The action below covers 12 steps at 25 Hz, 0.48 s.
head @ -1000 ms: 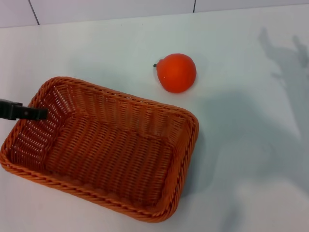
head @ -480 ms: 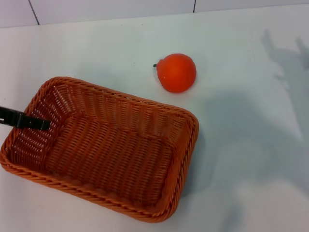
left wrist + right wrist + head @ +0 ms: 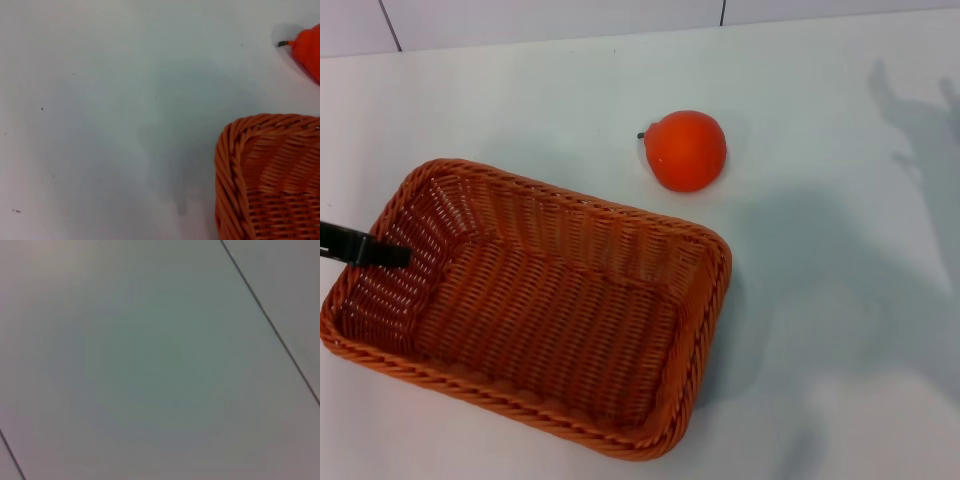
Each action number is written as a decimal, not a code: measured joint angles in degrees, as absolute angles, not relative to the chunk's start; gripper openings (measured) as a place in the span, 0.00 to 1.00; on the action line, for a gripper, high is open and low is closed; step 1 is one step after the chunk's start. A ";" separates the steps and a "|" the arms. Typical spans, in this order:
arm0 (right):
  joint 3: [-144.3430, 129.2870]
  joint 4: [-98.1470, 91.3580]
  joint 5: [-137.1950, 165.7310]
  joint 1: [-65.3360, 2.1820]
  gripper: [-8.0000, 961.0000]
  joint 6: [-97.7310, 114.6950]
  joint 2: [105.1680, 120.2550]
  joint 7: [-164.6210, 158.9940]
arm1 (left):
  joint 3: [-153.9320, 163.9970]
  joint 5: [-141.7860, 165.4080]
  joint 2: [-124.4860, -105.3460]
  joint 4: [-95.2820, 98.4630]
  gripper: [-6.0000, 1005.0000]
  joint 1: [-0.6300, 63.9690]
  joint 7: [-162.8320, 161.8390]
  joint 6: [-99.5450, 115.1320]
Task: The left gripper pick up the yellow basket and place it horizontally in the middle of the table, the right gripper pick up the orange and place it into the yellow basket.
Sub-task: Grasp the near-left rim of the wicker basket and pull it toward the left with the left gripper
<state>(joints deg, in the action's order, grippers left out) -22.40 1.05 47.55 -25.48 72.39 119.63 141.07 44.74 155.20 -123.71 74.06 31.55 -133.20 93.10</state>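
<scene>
At the left end of the basket (image 3: 530, 310), the left hand (image 3: 365, 247) shows only as a thin black finger reaching in from the edge of the head view, its tip lying over the basket's short wall. Compared with a second ago the finger has dropped lower along that wall, and over the last half second it has pulled back a little toward the edge of the view. Whether the hand is open or closed on the rim I cannot tell, since only one finger shows and the left wrist view shows none.

The basket itself has not shifted: it sits at the same slant on the near left part of the tabletop (image 3: 840, 330), one corner toward the orange (image 3: 686, 150). The orange rests apart from the basket, farther back, unmoved. From the left wrist, a rounded corner of the basket (image 3: 270, 180) and a sliver of the orange (image 3: 309, 50) show over bare tabletop.

The right hand is out of sight; its shadow on the right of the tabletop has drifted slightly outward.

I judge the basket step is not finished: the basket is neither squared nor centred, and the left hand seems to be adjusting its hold at the wall.
</scene>
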 joint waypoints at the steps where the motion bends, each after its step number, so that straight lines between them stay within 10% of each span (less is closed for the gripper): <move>1: -22.21 1.05 47.55 -25.48 0.98 72.39 119.63 141.07 | 44.73 155.11 -123.71 74.06 0.64 31.56 -133.27 93.15; 12: -20.74 0.97 47.55 -25.33 0.98 72.33 119.54 141.07 | 43.94 153.90 -123.75 74.29 0.18 31.97 -134.11 94.17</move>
